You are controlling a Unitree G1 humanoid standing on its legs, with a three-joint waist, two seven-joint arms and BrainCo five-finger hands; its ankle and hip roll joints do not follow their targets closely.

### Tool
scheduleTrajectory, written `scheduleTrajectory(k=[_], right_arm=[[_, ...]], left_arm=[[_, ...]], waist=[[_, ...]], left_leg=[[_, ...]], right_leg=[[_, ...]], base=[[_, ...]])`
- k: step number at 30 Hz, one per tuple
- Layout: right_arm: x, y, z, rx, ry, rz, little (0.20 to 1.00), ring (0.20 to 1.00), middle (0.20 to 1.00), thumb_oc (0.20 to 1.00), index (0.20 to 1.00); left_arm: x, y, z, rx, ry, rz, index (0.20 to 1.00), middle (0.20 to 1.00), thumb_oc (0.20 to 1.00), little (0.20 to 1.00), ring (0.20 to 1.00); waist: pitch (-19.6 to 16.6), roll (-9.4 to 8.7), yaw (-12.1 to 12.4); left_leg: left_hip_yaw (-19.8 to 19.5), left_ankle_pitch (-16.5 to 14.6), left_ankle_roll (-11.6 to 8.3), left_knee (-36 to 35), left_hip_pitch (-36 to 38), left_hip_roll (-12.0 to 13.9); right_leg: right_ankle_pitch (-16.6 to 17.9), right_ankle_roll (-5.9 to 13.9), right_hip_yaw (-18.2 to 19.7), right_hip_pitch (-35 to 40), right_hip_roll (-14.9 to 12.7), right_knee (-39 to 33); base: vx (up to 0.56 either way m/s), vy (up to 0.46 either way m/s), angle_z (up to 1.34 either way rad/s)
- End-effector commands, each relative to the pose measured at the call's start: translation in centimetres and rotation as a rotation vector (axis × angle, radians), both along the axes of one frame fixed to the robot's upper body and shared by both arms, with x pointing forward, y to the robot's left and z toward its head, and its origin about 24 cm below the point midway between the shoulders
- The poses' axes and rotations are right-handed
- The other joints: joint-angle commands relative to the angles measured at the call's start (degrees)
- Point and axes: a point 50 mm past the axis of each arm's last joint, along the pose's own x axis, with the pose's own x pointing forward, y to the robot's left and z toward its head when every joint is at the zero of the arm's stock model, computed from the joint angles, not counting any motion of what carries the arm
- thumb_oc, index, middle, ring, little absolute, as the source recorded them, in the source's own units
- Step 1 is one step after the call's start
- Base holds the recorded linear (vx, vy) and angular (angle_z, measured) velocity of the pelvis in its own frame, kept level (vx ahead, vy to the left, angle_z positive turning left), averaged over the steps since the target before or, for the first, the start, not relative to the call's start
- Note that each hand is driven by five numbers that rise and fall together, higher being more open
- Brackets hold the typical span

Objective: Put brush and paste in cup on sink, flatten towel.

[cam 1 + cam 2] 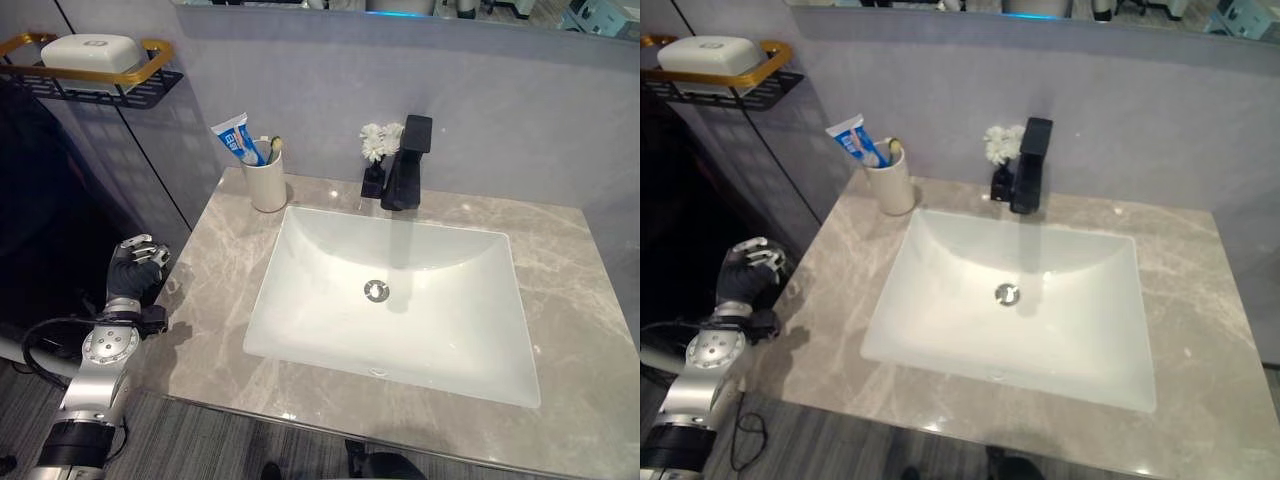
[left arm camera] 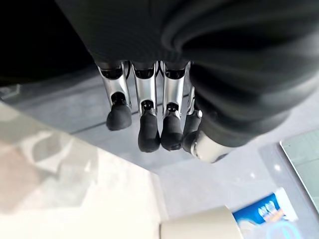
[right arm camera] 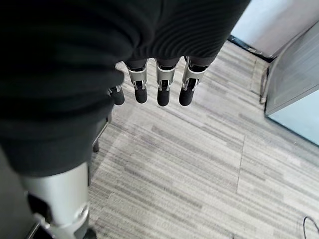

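**Brush and paste stand in the cup; both hands hold nothing**

Left eye view: A grey marbled counter (image 1: pixel 210 270) holds a white rectangular sink (image 1: pixel 330 310) with rounded inner corners and a round metal drain (image 1: pixel 376 291). At the back left corner, near the wall, a cream cup (image 1: pixel 265 184) stands upright on the counter, just beside the sink rim. A blue and white paste tube (image 1: pixel 233 137) and a brush (image 1: pixel 274 147) stick up out of it. A black angular tap (image 1: pixel 408 163) stands behind the sink with small white flowers (image 1: pixel 377 140) beside it. The left hand (image 1: pixel 135 265) hovers at the counter's left edge, well apart from the cup. A white soap box (image 1: pixel 88 51) rests on a gold-rimmed black wall shelf (image 1: pixel 150 48).

Right eye view: The counter's right side lies bare, with wide flat stone beside the sink.

Left wrist view: The left hand's fingers (image 2: pixel 147 124) are curled nearly shut, grasping nothing.

Right wrist view: The right hand (image 3: pixel 159 82) hangs over striped grey floor (image 3: pixel 199 164), fingers loose and released.
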Motion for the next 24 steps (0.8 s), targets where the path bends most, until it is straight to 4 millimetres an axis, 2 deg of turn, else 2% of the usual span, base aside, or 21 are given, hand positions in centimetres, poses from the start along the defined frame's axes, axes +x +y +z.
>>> scheduleTrajectory(k=[1, 6, 10, 18, 20, 24], right_arm=[[-2.1, 1.3, -0.6, 0.026, 0.066, -0.013, 1.0, 1.0, 1.0, 1.0, 1.0], [-2.0, 1.7, -0.7, 0.032, 0.063, -0.001, 1.0, 1.0, 1.0, 1.0, 1.0], [-2.2, 1.7, -0.7, 0.026, 0.079, 0.019, 1.0, 1.0, 1.0, 1.0, 1.0], [-0.8, 1.3, -0.5, 0.004, 0.028, 0.017, 1.0, 1.0, 1.0, 1.0, 1.0], [-0.1, 1.3, -0.4, -0.005, 0.003, 0.026, 1.0, 1.0, 1.0, 1.0, 1.0], [0.7, 1.5, -0.4, -0.001, -0.026, 0.037, 1.0, 1.0, 1.0, 1.0, 1.0]], left_arm=[[1.4, 0.7, 3.3, 0.017, -0.134, 0.046, 0.2, 0.2, 0.2, 0.2, 0.2], [2.4, 0.8, 3.6, 0.052, -0.126, 0.082, 0.2, 0.2, 0.2, 0.2, 0.2], [3.9, 1.2, 4.1, 0.088, -0.105, 0.134, 0.2, 0.2, 0.2, 0.2, 0.2], [5.2, 3.3, 5.5, 0.097, -0.103, 0.252, 0.2, 0.2, 0.2, 0.2, 0.2], [5.5, 4.6, 6.5, 0.105, -0.103, 0.301, 0.2, 0.2, 0.2, 0.2, 0.2], [6.0, 5.1, 7.5, 0.131, -0.103, 0.314, 0.2, 0.2, 0.2, 0.2, 0.2]], waist=[[-1.71, -2.32, -1.62], [-1.79, -1.92, -2.31], [-1.34, -1.45, -3.35], [0.28, -1.23, -4.56], [1.08, -1.16, -4.96], [1.83, -1.29, -5.15]], left_leg=[[2.84, -5.05, 3.86, 1.79, 2.56, -6.76], [3.57, -4.5, 3.8, 0.61, 2.66, -6.79], [3.87, -4.12, 3.66, 0.25, 1.79, -7.07], [4.58, -3.14, 3.15, 0.25, -0.54, -6.98], [4.63, -2.67, 2.92, 0.25, -1.62, -6.84], [4.72, -2.32, 2.64, 0.25, -2.66, -6.66]], right_leg=[[-2.84, 6.41, 3.8, -4.45, -5.69, 5.6], [-2.7, 6.45, 4.55, -4.9, -5.61, 5.3], [-2.55, 6.49, 5.01, -6.07, -5.87, 5.51], [-1.94, 6.68, 5.61, -8.68, -6.4, 6.05], [-1.77, 6.68, 5.82, -9.95, -6.48, 6.38], [-1.69, 6.65, 5.8, -11.26, -6.47, 6.98]], base=[[0.05, -0.008, -0.01], [0.0, 0.004, -0.16], [-0.01, 0.006, -0.03], [-0.05, 0.007, -0.07], [-0.06, 0.002, 0.0], [-0.04, -0.004, 0.0]])
